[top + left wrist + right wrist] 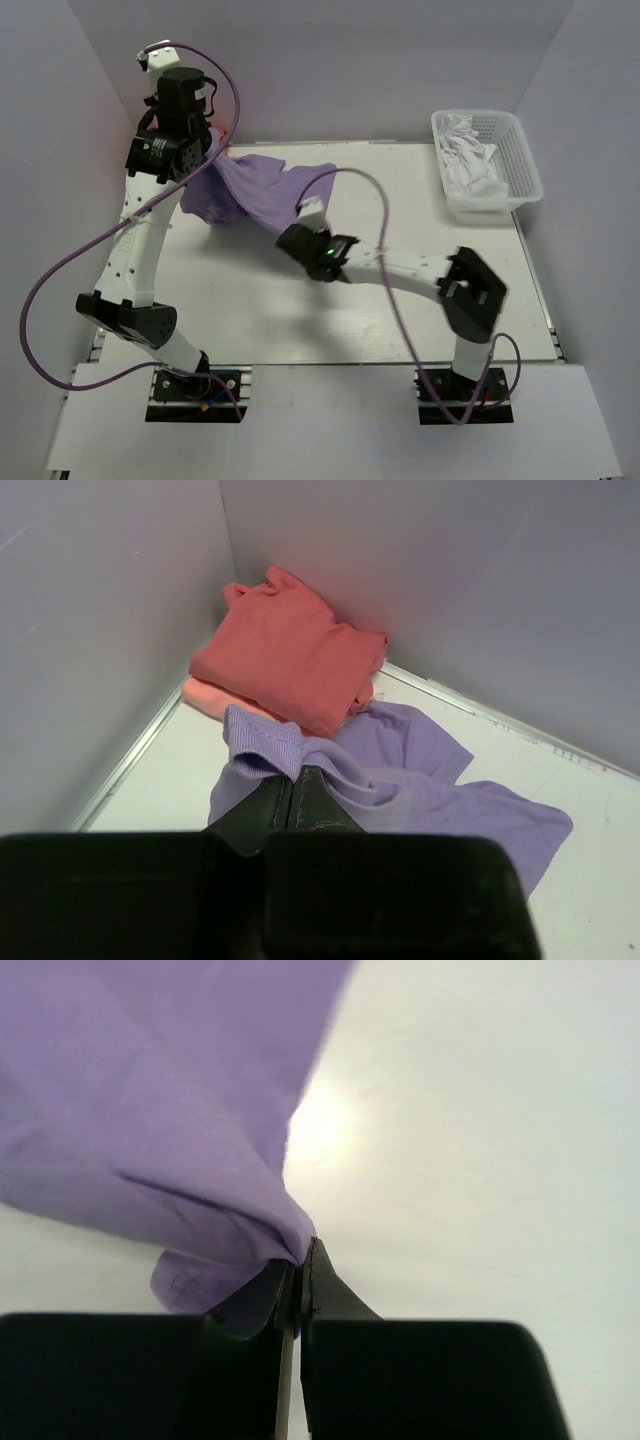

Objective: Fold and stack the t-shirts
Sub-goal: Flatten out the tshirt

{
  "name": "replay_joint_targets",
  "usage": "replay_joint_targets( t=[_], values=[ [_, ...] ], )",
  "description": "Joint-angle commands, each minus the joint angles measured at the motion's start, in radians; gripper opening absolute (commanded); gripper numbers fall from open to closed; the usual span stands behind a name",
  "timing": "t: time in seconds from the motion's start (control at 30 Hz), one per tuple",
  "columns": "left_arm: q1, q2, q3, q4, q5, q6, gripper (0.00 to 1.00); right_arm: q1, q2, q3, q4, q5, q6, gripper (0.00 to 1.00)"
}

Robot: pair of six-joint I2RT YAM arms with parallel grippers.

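Note:
The lavender-purple t-shirt hangs stretched between both arms from the back left corner to the middle of the table. My left gripper is shut on its ribbed collar edge, lifted near the back left corner. My right gripper is shut on a bunched corner of the same purple shirt, low over the table's middle. Behind it, in the corner, a folded coral-red t-shirt lies on top of a paler salmon-pink t-shirt.
A white mesh basket with crumpled white cloth stands at the back right. Grey walls close in the table on the left, back and right. Purple cables loop from both arms.

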State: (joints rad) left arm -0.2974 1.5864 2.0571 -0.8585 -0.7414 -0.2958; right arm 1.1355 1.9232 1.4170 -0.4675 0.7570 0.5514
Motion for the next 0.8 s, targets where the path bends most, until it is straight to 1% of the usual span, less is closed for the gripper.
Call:
replay_joint_targets(
  t=[0.0, 0.07, 0.1, 0.13, 0.17, 0.2, 0.27, 0.3, 0.33, 0.4, 0.43, 0.47, 0.53, 0.57, 0.63, 0.67, 0.7, 0.73, 0.77],
  values=[
    [0.001, -0.065, 0.057, 0.033, 0.028, 0.011, 0.0, -0.078, -0.284, -0.073, 0.064, 0.244, -0.158, 0.0],
    [0.001, -0.065, 0.071, 0.033, 0.049, -0.02, 0.0, -0.127, -0.355, -0.096, 0.09, 0.304, -0.25, 0.0],
    [0.001, -0.065, 0.052, 0.061, 0.101, -0.02, 0.0, -0.138, -0.459, -0.104, 0.119, 0.309, -0.308, 0.0],
    [0.001, -0.084, 0.041, 0.081, 0.131, -0.02, 0.0, -0.167, -0.493, -0.108, 0.179, 0.306, -0.393, 0.0],
    [0.001, -0.097, 0.041, 0.101, 0.154, -0.02, 0.0, -0.174, -0.524, -0.121, 0.214, 0.286, -0.439, 0.0],
    [0.001, -0.107, 0.031, 0.114, 0.187, -0.034, 0.0, -0.186, -0.621, -0.13, 0.318, 0.278, -0.579, 0.0],
    [0.001, -0.117, 0.061, 0.127, 0.2, -0.043, 0.0, -0.201, -0.697, -0.116, 0.374, 0.257, -0.657, 0.0],
    [-0.008, -0.129, 0.111, 0.127, 0.209, -0.054, 0.0, -0.209, -0.729, -0.087, 0.407, 0.255, -0.735, 0.0],
    [-0.017, -0.129, 0.139, 0.127, 0.221, -0.045, 0.0, -0.213, -0.756, -0.069, 0.411, 0.234, -0.767, 0.0],
    [-0.017, -0.138, 0.207, 0.113, 0.263, -0.045, 0.0, -0.223, -0.774, 0.017, 0.424, 0.19, -0.853, 0.0],
    [-0.017, -0.164, 0.207, 0.113, 0.273, -0.045, 0.0, -0.224, -0.786, 0.042, 0.415, 0.176, -0.92, 0.0],
    [-0.017, -0.181, 0.207, 0.127, 0.299, -0.045, 0.0, -0.224, -0.788, 0.103, 0.438, 0.174, -0.976, 0.0],
    [-0.017, -0.222, 0.189, 0.136, 0.336, -0.045, 0.0, -0.224, -0.783, 0.143, 0.454, 0.22, -1.085, 0.0],
    [-0.017, -0.268, 0.169, 0.151, 0.347, -0.045, 0.0, -0.224, -0.779, 0.201, 0.495, 0.229, -1.107, 0.0],
    [-0.017, -0.314, 0.159, 0.165, 0.347, -0.054, 0.0, -0.224, -0.799, 0.238, 0.526, 0.252, -1.181, 0.0],
    [-0.017, -0.353, 0.159, 0.165, 0.367, -0.054, 0.0, -0.22, -0.803, 0.297, 0.527, 0.242, -1.194, 0.0],
    [-0.017, -0.371, 0.159, 0.165, 0.381, -0.054, 0.0, -0.22, -0.816, 0.316, 0.527, 0.236, -1.199, 0.0],
    [-0.017, -0.391, 0.159, 0.165, 0.422, -0.063, 0.0, -0.22, -0.835, 0.335, 0.495, 0.19, -1.208, 0.0],
    [-0.017, -0.413, 0.159, 0.165, 0.454, -0.063, 0.0, -0.22, -0.857, 0.388, 0.471, 0.168, -1.203, 0.0]
  ],
)
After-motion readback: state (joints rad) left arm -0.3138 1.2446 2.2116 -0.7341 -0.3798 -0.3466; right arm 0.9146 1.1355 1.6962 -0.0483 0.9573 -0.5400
